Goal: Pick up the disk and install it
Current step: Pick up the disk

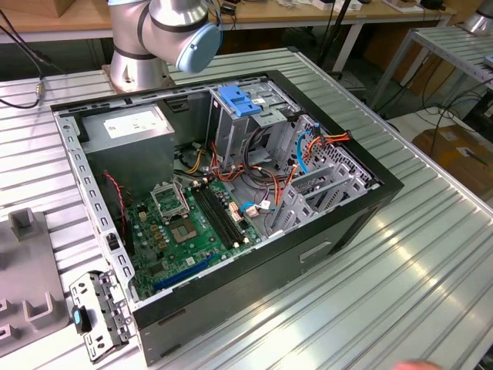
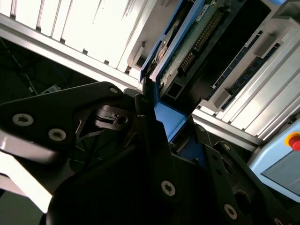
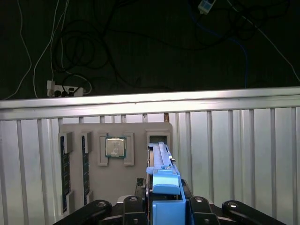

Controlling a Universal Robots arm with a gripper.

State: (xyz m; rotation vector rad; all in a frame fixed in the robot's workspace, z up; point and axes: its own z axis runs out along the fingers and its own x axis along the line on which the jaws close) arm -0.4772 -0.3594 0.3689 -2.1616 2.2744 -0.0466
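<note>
1. The disk (image 3: 161, 161) stood on edge in the grey tray (image 3: 84, 133).
2. The gripper (image 3: 165, 190) was closed narrowly, clamping the disk by its blue end.
3. By judgement, a square grip and a lift straight out of the tray were essential to prevent binding.

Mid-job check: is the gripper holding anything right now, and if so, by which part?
Yes. In both wrist views the gripper holds the disk, clamped on the blue carrier's end tab, with the drive body sticking out ahead of it.
</note>
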